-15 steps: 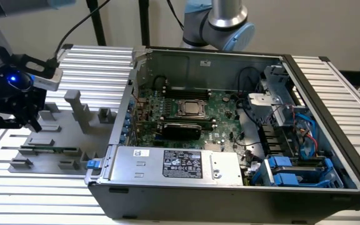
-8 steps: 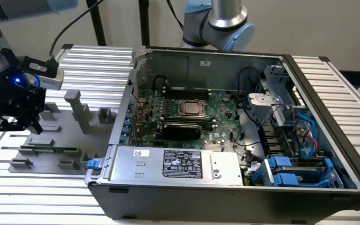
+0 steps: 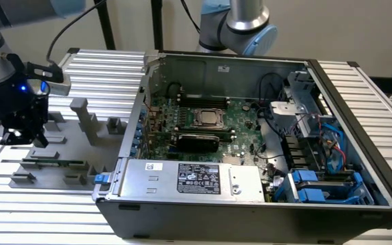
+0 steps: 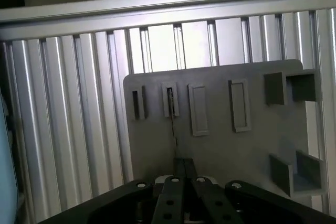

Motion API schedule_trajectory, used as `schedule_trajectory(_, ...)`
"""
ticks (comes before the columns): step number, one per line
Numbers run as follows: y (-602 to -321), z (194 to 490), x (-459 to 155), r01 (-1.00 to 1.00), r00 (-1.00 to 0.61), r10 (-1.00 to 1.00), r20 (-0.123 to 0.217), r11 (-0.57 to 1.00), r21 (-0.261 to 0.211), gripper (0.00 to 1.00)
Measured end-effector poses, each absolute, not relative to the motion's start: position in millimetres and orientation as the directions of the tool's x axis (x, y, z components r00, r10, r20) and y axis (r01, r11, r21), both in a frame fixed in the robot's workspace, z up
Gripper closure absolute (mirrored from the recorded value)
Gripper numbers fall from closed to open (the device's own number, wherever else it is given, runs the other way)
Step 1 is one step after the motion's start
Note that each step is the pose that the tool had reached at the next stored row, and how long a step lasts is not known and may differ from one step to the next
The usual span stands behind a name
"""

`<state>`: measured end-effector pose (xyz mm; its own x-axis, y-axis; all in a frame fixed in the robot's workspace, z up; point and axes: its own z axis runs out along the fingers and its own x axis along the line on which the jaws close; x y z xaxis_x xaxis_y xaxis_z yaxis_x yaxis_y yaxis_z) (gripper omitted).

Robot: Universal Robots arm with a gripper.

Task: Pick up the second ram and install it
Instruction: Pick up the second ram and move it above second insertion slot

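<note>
Hanging at the exterior view's 9 o'clock, the black claw (image 3: 26,139) sits low over the grey tray (image 3: 70,148), with a small blue light glowing on the body above it. The claw is shut and has hold of nothing. The second ram (image 3: 53,163) lies lengthwise in the tray's holders, a thin green strip at about 5 o'clock from the claw and just beside it; the two do not touch. In the wrist view the claw (image 4: 184,170) hangs over the same tray (image 4: 226,145). A thin dark line runs there from one of the narrow slots toward the claw, and it looks to be the ram (image 4: 173,129) seen edge-on. The tray rests on a table (image 3: 46,209) of ribbed aluminium slats. At 3 o'clock from the tray, and touching or nearly touching its edge, stands the open computer case (image 3: 250,217). Its green motherboard (image 3: 247,135) lies at the centre with the square processor socket (image 3: 208,118) on it. A silver power supply (image 3: 189,178) is at 6 o'clock inside the case. Behind the case at 12 o'clock stands a grey and blue arm joint (image 3: 249,24).
</note>
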<state>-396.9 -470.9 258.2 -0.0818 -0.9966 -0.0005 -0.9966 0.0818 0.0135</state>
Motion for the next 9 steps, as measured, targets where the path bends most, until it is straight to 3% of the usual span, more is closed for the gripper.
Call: schedule_trajectory(9,-470.9,254.7,-396.8,-1.0,0.014,-1.0,-0.005,-0.014,-0.007,0.89)
